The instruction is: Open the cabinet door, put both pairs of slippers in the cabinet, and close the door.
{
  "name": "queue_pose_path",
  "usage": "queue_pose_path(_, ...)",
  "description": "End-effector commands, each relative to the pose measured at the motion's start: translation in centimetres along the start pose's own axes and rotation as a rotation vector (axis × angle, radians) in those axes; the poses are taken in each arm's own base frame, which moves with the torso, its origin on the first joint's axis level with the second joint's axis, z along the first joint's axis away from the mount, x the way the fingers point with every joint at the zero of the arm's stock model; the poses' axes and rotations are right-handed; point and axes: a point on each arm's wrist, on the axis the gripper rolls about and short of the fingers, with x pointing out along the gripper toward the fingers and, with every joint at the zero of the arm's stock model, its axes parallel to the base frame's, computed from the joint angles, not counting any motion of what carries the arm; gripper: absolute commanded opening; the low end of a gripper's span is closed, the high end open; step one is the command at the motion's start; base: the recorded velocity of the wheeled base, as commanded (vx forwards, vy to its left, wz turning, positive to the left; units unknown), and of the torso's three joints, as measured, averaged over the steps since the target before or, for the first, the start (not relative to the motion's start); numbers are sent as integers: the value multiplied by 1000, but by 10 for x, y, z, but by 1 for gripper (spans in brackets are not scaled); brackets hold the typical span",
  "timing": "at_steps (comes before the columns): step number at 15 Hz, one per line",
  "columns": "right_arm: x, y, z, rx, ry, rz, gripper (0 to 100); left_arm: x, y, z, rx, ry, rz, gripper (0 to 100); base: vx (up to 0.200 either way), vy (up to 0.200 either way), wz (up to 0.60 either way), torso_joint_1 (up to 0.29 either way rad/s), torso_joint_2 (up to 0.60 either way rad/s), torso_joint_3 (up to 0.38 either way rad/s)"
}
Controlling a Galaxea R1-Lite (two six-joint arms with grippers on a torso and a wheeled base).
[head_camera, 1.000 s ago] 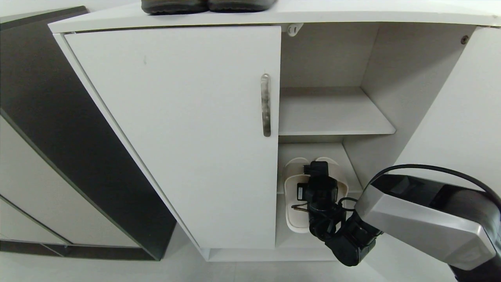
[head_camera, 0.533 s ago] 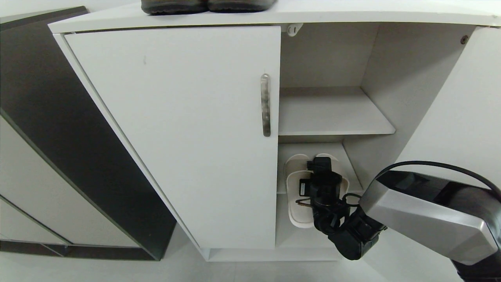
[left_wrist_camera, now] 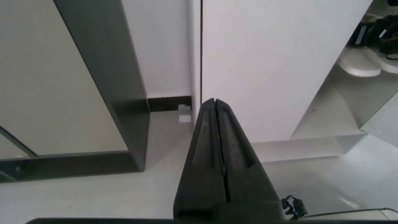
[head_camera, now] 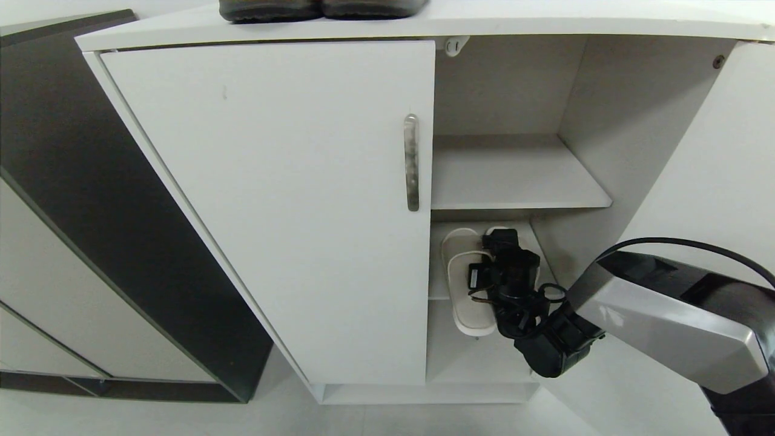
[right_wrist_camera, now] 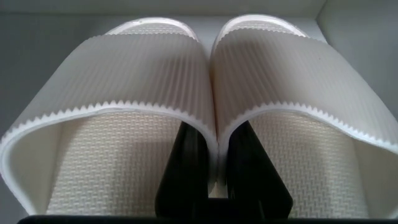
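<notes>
CHANGE: right gripper (head_camera: 504,266), pinching the two inner straps of the cream slippers (head_camera: 465,297), carries them deeper into the cabinet (head_camera: 605,109), lower compartment, 5 o'clock from the handle (head_camera: 412,162) | MEANING: first pair nearly shelved; release likely next | PENDING: dark slippers (head_camera: 321,7) on top at 12 o'clock | left gripper (left_wrist_camera: 214,143) pressed together, empty

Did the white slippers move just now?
Yes. The white slippers, held by the right gripper, moved deeper into the cabinet, closer to the shelf.
</notes>
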Motion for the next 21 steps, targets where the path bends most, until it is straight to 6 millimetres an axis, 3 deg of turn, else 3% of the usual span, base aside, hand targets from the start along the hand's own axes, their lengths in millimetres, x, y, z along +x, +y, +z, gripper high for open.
queue_pose_path(1,5,2,5,10,-16,1,0,0,0,0,0,0,0,0,0,0,0,0,0,0)
queue_pose_path(5,4,3,3,5,-8,5,0,0,0,0,0,2,0,0,0,-150,0,-2,2,1)
queue_pose_path(9,4,7,1,4,-6,11,0,0,0,0,0,2,0,0,0,0,0,0,0,0)
queue_pose_path(21,38,27,10,-5,-1,5,0,0,0,0,0,2,0,0,0,0,0,0,0,0)
